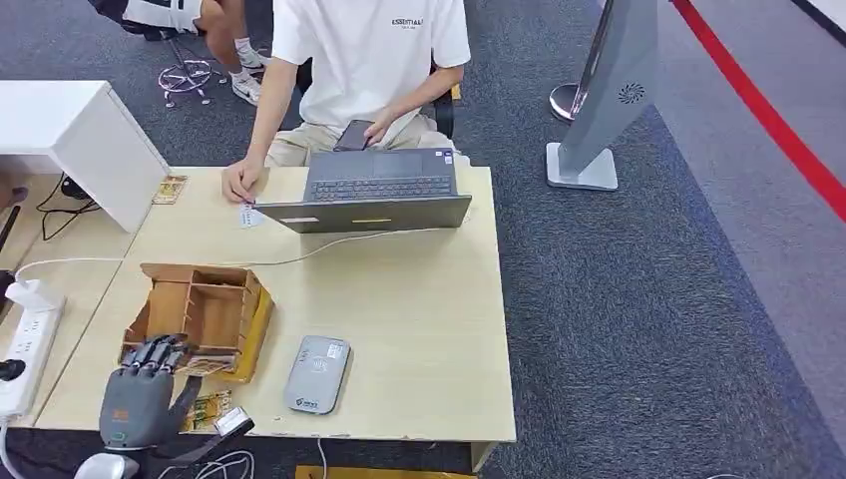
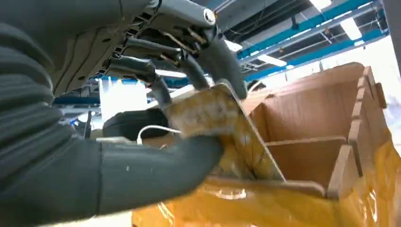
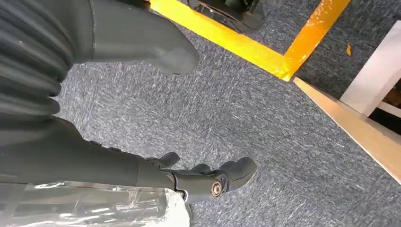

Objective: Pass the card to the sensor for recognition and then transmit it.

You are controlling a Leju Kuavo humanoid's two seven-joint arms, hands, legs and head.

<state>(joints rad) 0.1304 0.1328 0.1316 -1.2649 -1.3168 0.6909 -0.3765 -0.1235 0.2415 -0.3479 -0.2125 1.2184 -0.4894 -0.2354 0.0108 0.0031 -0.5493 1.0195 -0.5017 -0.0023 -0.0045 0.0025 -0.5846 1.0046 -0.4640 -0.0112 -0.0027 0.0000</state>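
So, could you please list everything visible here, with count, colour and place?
card: one, pale yellowish, pinched in the left hand at the box
cardboard box: one, brown, compartments, table's left near part
card reader: one, grey, near edge of table
laptop: one, grey, far side
table: one, light wood
power strip: one, white, left
stand: one, grey, on carpet
person: one, white shirt, seated behind laptop
left hand: grey, holds card
right hand: dark grey, holds nothing, over carpet

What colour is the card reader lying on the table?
Grey, with a lighter panel on top; the card reader shows best in the head view.
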